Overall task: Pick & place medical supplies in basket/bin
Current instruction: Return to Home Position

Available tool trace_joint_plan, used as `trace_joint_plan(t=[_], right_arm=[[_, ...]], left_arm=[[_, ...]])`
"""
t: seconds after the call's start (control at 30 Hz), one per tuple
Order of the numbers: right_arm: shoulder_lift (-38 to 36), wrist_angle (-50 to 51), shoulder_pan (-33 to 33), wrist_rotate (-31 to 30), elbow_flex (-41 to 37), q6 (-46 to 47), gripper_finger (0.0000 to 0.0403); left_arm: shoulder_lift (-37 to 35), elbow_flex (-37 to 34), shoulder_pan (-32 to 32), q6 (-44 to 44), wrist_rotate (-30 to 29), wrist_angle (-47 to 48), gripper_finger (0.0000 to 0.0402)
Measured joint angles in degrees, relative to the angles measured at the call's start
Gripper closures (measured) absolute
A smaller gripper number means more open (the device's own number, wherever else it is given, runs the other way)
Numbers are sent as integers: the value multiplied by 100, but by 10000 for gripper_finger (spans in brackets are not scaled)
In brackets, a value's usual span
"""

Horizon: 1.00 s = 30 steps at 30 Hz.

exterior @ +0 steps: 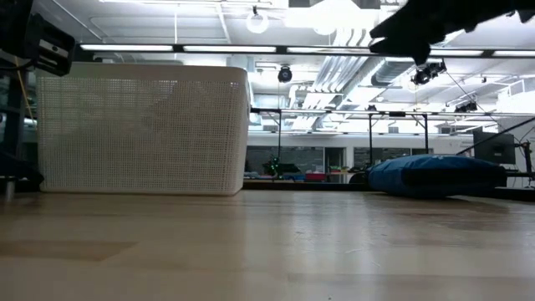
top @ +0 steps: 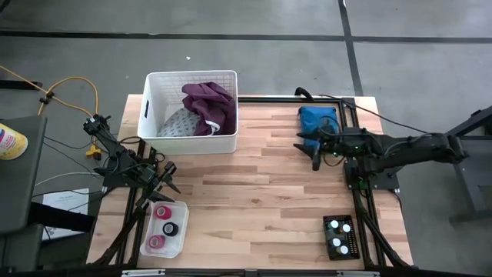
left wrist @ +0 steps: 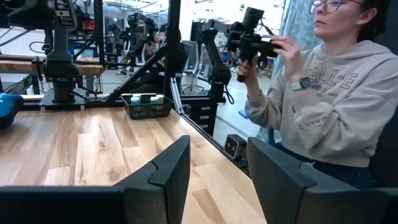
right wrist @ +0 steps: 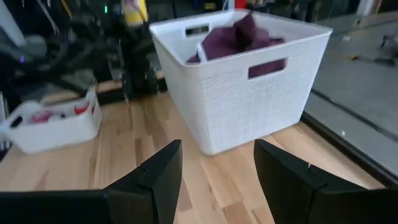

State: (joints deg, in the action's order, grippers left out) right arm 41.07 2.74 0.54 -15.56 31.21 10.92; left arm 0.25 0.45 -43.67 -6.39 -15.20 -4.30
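Right claw (top: 310, 151), gaping, well higher than blue pouch (top: 317, 120) (basket (top: 192, 144) well apart).

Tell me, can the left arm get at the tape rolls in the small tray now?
Probably yes. The left gripper is open close beside the tray, the tape rolls lie uncovered in it, and nothing stands between them.

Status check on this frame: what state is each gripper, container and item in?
Left gripper: open, empty.
Right gripper: open, empty.
Basket: upright, holding both gowns.
Purple gown: crumpled in basket.
Grey gown: in basket, partly covered.
Tape rolls: lying in tray.
Vials: standing in rack.
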Motion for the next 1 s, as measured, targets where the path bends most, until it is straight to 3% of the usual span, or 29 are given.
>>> trace_joint_plan(t=[0.23,0.57,1.0], right_arm=[[-960,-235,0,-297,-687,18,216],[-2084,-468,-2,-252,-1404,20,216],[-3002,-750,-2,-250,-2006,44,216]], left_arm=[[0,0,0,1,0,-6,249],[0,0,-1,1,-1,-6,249],[0,0,0,1,0,-4,249]])
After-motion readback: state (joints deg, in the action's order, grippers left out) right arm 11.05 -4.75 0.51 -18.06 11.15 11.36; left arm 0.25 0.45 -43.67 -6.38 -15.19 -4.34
